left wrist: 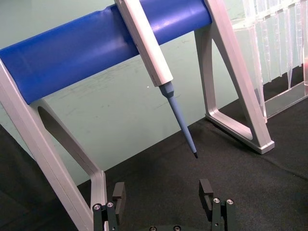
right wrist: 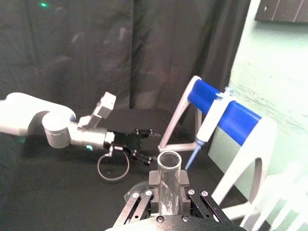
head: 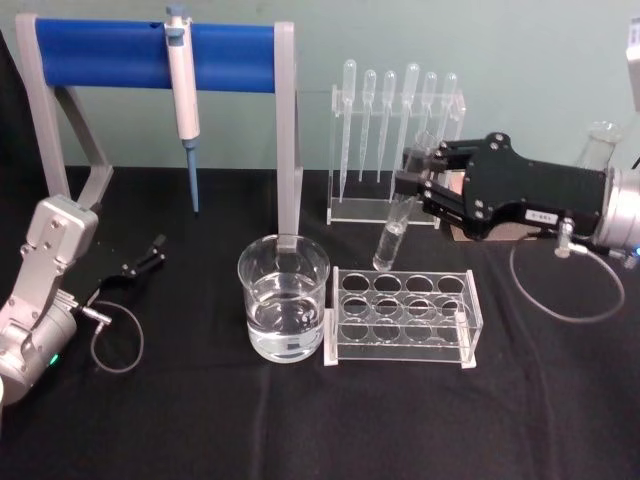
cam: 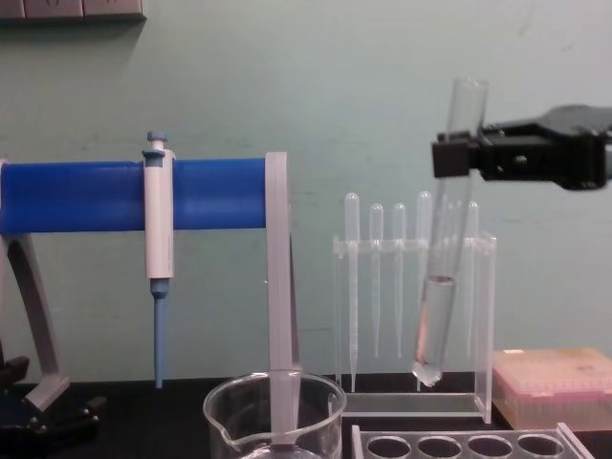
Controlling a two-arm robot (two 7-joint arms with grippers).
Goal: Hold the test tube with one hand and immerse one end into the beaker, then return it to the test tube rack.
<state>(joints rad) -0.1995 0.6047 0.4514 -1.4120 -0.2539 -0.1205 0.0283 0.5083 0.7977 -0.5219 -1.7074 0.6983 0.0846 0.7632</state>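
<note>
My right gripper [head: 411,186] is shut on the upper part of the test tube [head: 391,236], a clear glass tube with some clear liquid in its rounded lower end. The tube hangs slightly tilted in the air, its lower end above the back edge of the clear tube rack [head: 402,314]. From the chest, the test tube [cam: 442,249] shows with the right gripper [cam: 461,158] clamped near its open top. The beaker [head: 284,297], partly filled with water, stands to the left of the rack, apart from the tube. My left gripper [left wrist: 162,192] is open, parked low at the table's left.
A blue-barred stand [head: 150,52] with a white-and-blue pipettor [head: 182,90] rises behind the beaker. A clear holder of plastic pipettes [head: 395,140] stands behind the tube. A pink-topped box [cam: 555,382] sits at the back right.
</note>
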